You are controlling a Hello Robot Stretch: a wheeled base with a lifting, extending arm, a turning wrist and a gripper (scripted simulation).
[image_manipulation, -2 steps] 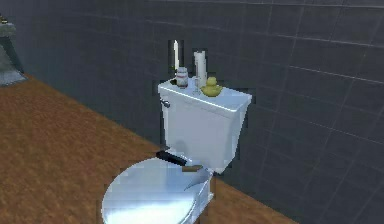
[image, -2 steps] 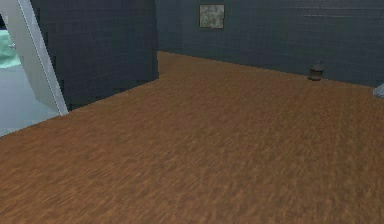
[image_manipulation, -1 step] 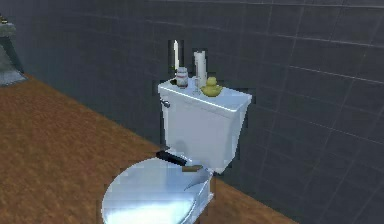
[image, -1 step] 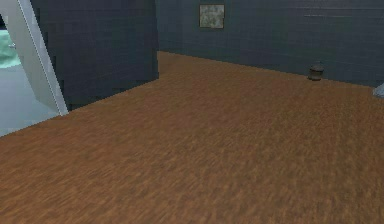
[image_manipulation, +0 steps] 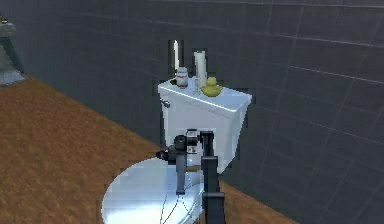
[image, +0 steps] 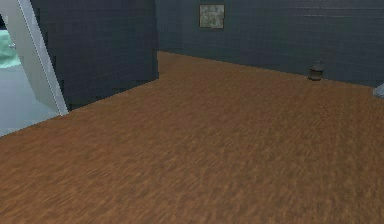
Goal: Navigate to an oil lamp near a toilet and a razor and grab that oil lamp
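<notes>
- The claw (image_manipulation: 178, 168) sits at the far end of the dark arm (image_manipulation: 211, 190), which rises from the bottom edge of the arm side view. It is in front of the toilet tank (image_manipulation: 225, 125) and above the back edge of the closed toilet lid (image_manipulation: 135, 192).
- With the lid and tank right behind the fingers, I cannot tell whether the claw has hold of anything.
- Two small white squares (image_manipulation: 195, 138) with black marks stand at the arm's end, just right of the claw.
- The oil lamp (image_manipulation: 180, 68), a squat base with a slim pale chimney, stands upright at the left end of the tank top, higher in the picture than the claw and apart from it.
- A white cylinder (image_manipulation: 200, 66) stands just right of the lamp, near the middle of the tank top.
- A small yellow thing (image_manipulation: 211, 87) sits just right of the cylinder, toward the front edge.
- Dark tiled wall (image_manipulation: 310, 90) backs the toilet, and wood floor (image_manipulation: 60, 140) spreads to its left.
- In the forward view, a framed picture (image: 211, 15) hangs on the far wall, a small dark thing (image: 316, 71) stands on the floor at that wall's foot, and a white door frame (image: 42, 55) shows at the left.
</notes>
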